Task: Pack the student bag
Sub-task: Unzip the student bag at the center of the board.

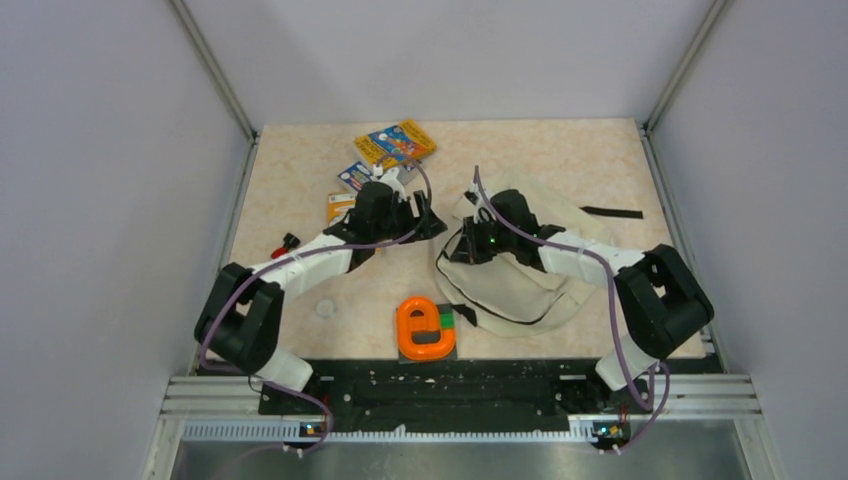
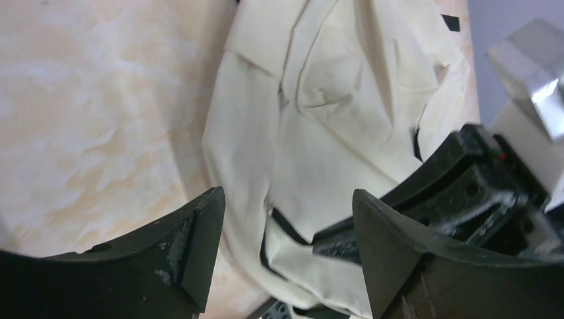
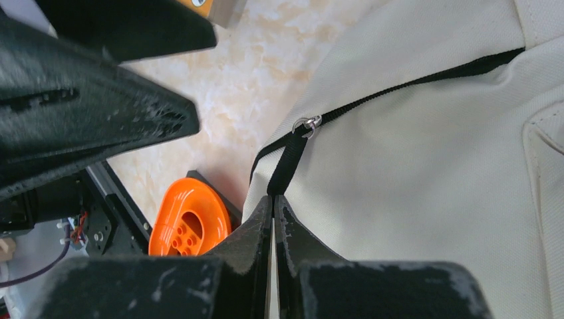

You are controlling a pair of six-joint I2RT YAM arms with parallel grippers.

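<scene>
Right gripper (image 3: 274, 199): fingers pressed together, clamped on the black pull tab (image 3: 286, 159). The tab hangs from a small metal ring (image 3: 306, 123) on the bag's black zipper trim.
Left gripper (image 2: 286, 203): fingers spread apart with nothing between them. It is held over the table just left of the bag and faces the right gripper.
Student bag (image 1: 525, 280): cream fabric, lying slack and crumpled on the right half of the table (image 1: 580, 160), partly under the right arm's wrist.
Orange plastic piece (image 1: 424, 328): at the near edge of the table between the two arm bases, just beside the bag's near left corner.
Green block (image 1: 446, 322): touching the right side of the orange piece.
Colourful booklets (image 1: 397, 143): far left area of the table, beyond the left gripper, well apart from the bag.
Black strap (image 1: 612, 212): flat on the table beyond the bag. Whether it is attached to the bag cannot be told.
Small red item (image 1: 288, 242): beside the left forearm, too small to identify.
</scene>
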